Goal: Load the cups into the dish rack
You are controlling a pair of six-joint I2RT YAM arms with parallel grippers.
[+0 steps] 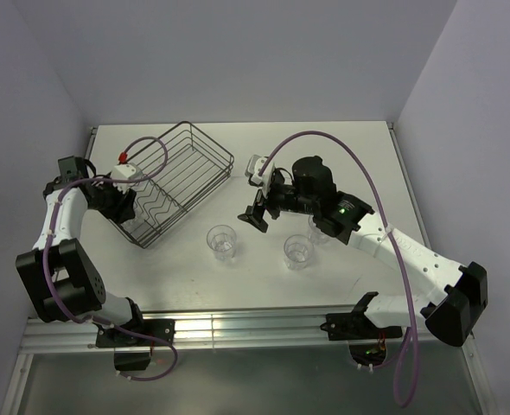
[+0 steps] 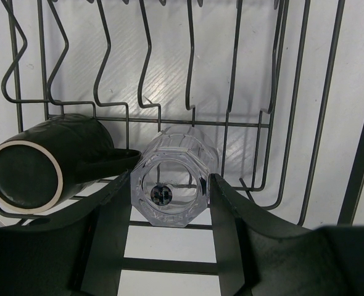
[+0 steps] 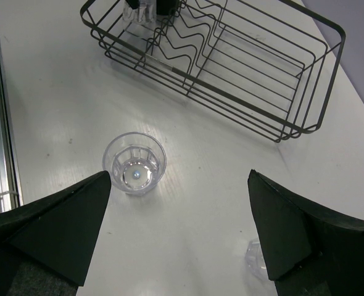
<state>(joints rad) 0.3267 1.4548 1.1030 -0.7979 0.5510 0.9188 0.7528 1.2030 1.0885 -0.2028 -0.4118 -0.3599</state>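
Observation:
The black wire dish rack (image 1: 210, 141) stands at the back left of the table. My left gripper (image 1: 119, 206) is inside its near end. In the left wrist view the gripper (image 2: 169, 183) is shut on a clear ribbed tumbler (image 2: 169, 191) upside down in the rack. A dark green mug (image 2: 40, 166) lies on its side just left of it. My right gripper (image 1: 253, 216) is open and empty above the table. Below its fingers (image 3: 65, 228) one tumbler (image 3: 134, 163) stands upright, and another (image 3: 255, 256) is partly hidden.
Two clear tumblers (image 1: 222, 242) (image 1: 297, 251) stand upright on the white table in front of the rack. A third tumbler (image 1: 318, 228) is partly hidden behind my right arm. The rack (image 3: 231, 68) fills the top of the right wrist view. Walls close the back and sides.

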